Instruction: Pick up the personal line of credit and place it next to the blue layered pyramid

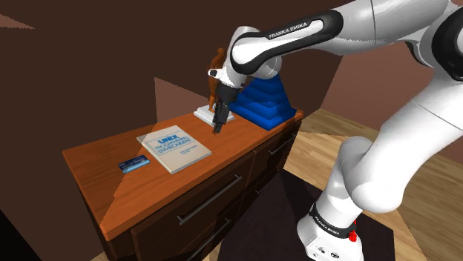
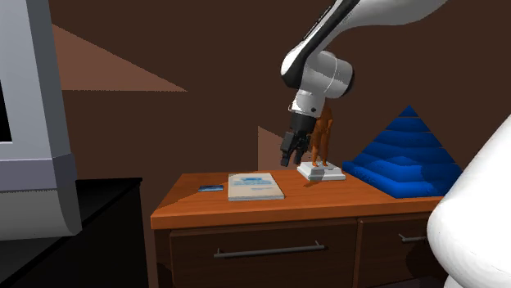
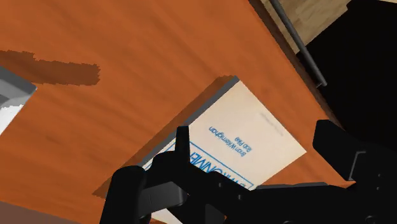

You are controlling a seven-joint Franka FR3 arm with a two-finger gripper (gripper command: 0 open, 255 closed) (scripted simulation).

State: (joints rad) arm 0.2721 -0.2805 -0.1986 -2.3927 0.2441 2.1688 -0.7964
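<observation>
White arm (image 1: 401, 141) climbs from its base at the shoulder view's lower right, bends high, then reaches its forearm (image 1: 256, 59) to the upper left. Wrist turned down. Black hand (image 1: 218, 127) points downward, seemingly tilted a little off vertical. Wrist view: both fingers (image 3: 182, 149) stand well apart, jaws open.

I am looking down on a cabinet (image 1: 89, 159) whose top is carrying four things in a row. In the shoulder view the card (image 1: 134, 164) is lying furthest left, just beside the book (image 1: 173, 150) but apart from it. To the right of the book, the figurine (image 2: 322, 143) is standing upright on its base (image 1: 206, 113). The layered pyramid (image 1: 268, 100) is sitting just past it, at the row's right end. The gripper (image 1: 219, 127) is hanging above the top, between book and figurine. Drawers (image 1: 208, 200) are sitting beneath the top.
</observation>
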